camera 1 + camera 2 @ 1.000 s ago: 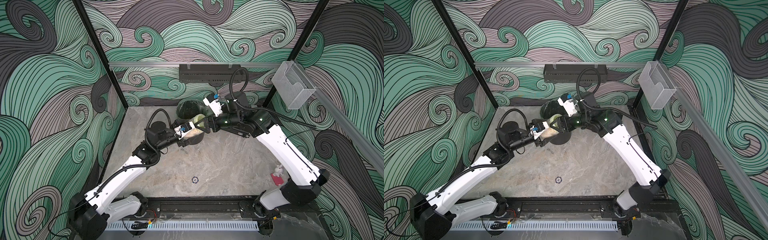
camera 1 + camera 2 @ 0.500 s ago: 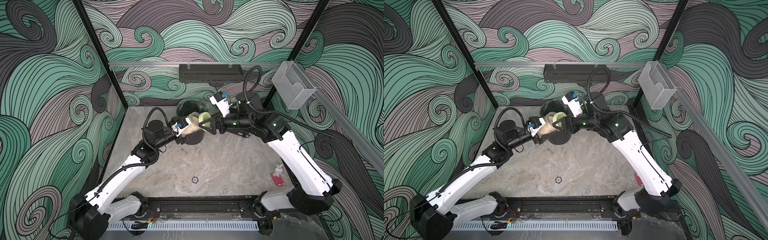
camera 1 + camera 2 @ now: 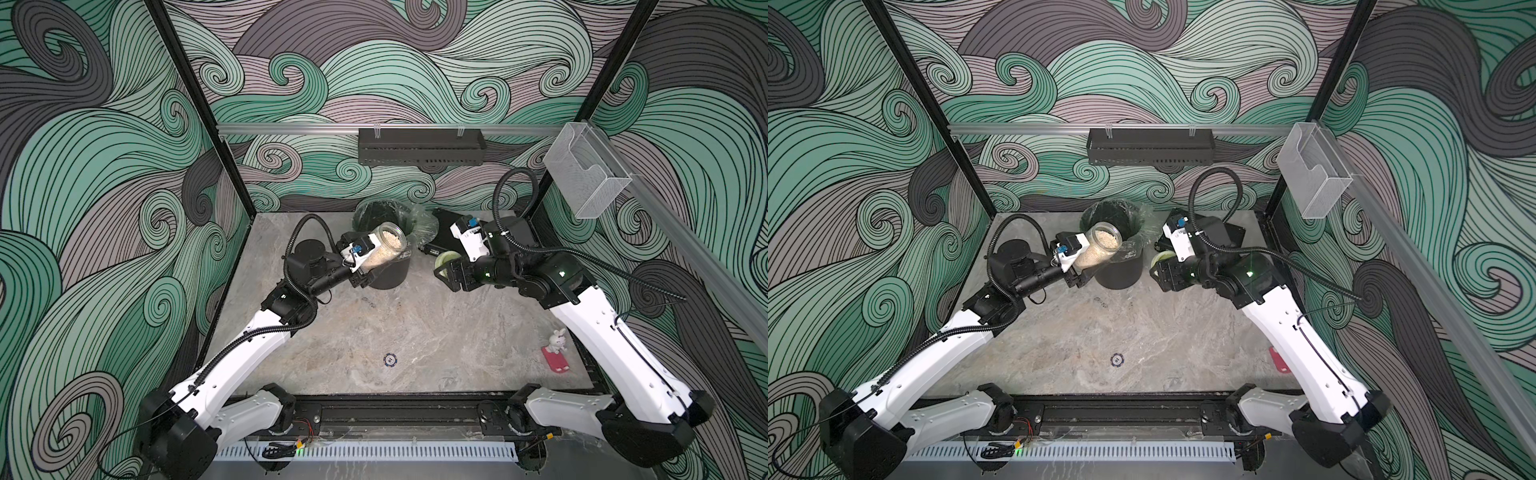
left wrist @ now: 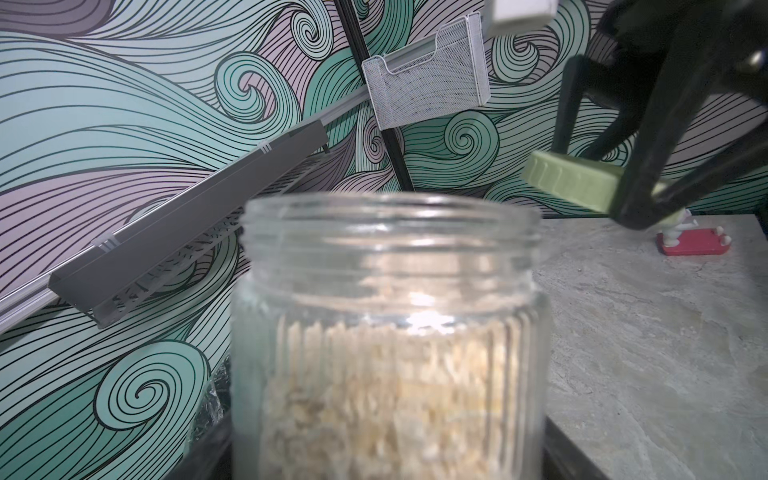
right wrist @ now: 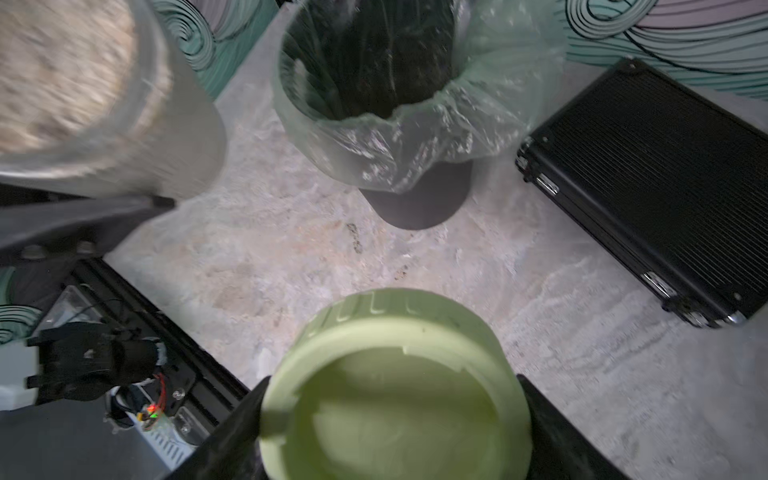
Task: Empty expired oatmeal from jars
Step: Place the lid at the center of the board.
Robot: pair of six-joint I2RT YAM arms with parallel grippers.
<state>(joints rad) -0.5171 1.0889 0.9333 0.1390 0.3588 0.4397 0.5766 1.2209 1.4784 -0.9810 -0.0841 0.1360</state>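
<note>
Grey marbled desk (image 3: 436, 332), both arms reaching toward its far side. Black round bin (image 3: 388, 276) with a clear plastic liner (image 5: 478, 104) stands near the back wall, with a flat black case (image 5: 648, 178) lying just beside it, toward the right arm. The jar (image 3: 384, 249) is off the desk, held in the air at the bin's near rim and tilted with its open mouth pointing up and toward the bin. Left pincer (image 3: 365, 268) is clamped tight on the jar's lower body. The lid (image 5: 395, 382) is off. Right pincer (image 3: 448, 268) grips it across its edge, apart from the jar, above bare desk on the right-arm side of the bin. The oatmeal (image 4: 386, 395) is all inside the glass, well below the threads, and no fresh pile is visible in the bin. The step in hand looks like setting the lid aside, before the pour. To pour well, get the mouth past the rim and over the liner opening first, then roll the wrist slowly past level so the flakes slide rather than dump. Keep the squeeze firm because glass is slippery, and don't snag the loose liner. The lid arm should hold clear of the pour path.
</note>
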